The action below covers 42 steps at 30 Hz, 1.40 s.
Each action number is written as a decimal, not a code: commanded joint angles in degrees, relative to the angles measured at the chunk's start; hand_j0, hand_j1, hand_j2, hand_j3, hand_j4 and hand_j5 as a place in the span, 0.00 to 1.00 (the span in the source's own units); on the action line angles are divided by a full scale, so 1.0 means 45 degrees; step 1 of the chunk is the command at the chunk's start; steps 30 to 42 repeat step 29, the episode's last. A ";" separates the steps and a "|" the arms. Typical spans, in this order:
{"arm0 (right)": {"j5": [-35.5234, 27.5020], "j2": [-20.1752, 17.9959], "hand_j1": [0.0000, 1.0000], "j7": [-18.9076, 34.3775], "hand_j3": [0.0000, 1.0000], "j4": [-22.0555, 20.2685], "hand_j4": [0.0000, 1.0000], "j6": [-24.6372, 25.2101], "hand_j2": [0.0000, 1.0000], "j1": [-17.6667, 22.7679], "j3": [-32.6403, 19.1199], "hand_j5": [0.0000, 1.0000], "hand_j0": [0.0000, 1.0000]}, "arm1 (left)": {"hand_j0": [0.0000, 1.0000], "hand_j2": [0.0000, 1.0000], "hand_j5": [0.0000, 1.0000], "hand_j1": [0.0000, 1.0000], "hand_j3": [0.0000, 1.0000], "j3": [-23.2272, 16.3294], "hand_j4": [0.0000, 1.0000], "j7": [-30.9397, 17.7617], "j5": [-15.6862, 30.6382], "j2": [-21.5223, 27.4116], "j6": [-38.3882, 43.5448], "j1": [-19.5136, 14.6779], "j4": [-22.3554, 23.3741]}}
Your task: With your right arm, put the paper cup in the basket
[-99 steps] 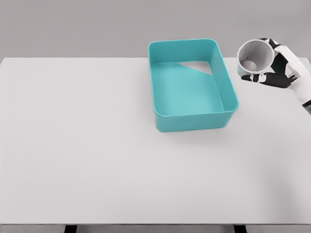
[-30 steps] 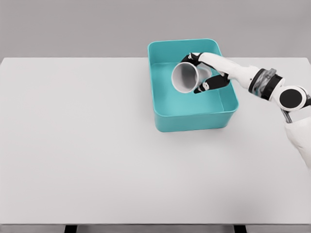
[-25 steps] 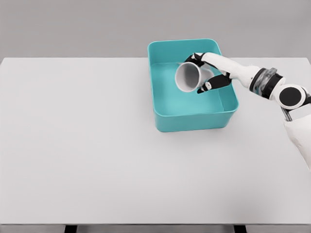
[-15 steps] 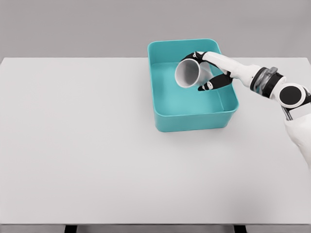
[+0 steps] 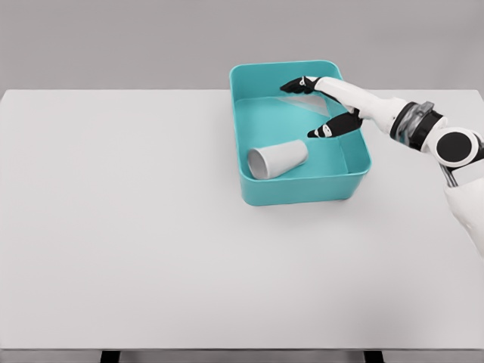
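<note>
Right robot hand (image 5: 333, 106) hangs spread and empty over the basket (image 5: 355, 175), where the paper cup (image 5: 277, 159) lies tipped.

Paper cup (image 5: 277, 159), held by the right hand (image 5: 333, 106) half a second earlier, now lies on its side on the basket (image 5: 302, 193) floor, mouth toward the front left. The hand's fingers (image 5: 291, 86) have spread open above the basket.
</note>
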 commanded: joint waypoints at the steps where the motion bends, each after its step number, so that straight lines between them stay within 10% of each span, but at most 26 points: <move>1: -0.0133 -0.0036 0.89 -0.0005 0.89 -0.0109 0.89 0.0034 0.89 0.0000 -0.0070 0.89 0.89 | 1.00 1.00 1.00 1.00 1.00 0.0001 1.00 -0.0003 0.0006 0.0000 0.0000 0.0000 -0.0008; 9: -0.3080 -0.1852 0.98 -0.0005 0.98 -0.2530 0.98 0.0132 0.98 0.1580 -0.1924 0.98 0.98 | 1.00 1.00 1.00 1.00 1.00 0.0001 1.00 -0.0003 0.0006 0.0000 0.0000 -0.0019 -0.0008; 21: -0.5914 -0.2478 1.00 -0.0005 1.00 -0.3489 1.00 0.0113 1.00 0.5000 -0.5402 1.00 1.00 | 1.00 1.00 1.00 1.00 1.00 0.0001 1.00 -0.0003 0.0006 0.0000 0.0000 0.0000 0.0012; 42: -0.6051 -0.2439 1.00 -0.0005 1.00 -0.3567 1.00 0.0093 1.00 0.5312 -0.5402 1.00 1.00 | 1.00 1.00 1.00 1.00 1.00 0.0001 1.00 -0.0003 0.0006 0.0000 0.0000 -0.0019 0.0012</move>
